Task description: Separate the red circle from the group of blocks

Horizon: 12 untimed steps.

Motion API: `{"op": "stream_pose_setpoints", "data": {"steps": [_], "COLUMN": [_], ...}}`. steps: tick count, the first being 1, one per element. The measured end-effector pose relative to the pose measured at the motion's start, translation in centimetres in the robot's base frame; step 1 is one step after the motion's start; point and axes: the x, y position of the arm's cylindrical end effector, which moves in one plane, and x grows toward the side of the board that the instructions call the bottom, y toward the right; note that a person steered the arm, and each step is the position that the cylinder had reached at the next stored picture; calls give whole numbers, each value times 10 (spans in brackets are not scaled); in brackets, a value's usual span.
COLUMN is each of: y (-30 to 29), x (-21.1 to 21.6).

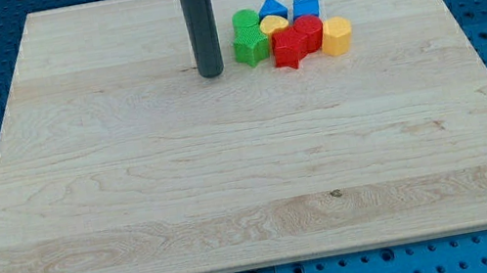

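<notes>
Blocks bunched near the surface's top edge, seven counted: two green, two blue, two yellow, one red star; red circle wedged mid-cluster, touching red star and yellow neighbours; my tip just left of the green pair, green blocks and star between; no jaws, only rod.

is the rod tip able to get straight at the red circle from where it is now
Probably not directly. My tip sits left of the cluster, and the green blocks and red star lie between it and the red circle. Going round the view's bottom looks freer.
</notes>
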Motion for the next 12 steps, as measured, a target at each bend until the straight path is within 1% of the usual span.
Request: {"op": "stream_pose_setpoints", "data": {"steps": [2,3,6,9,11,12], "y": [18,37,102,197,264,271], "x": [30,49,84,101,101,94]}}
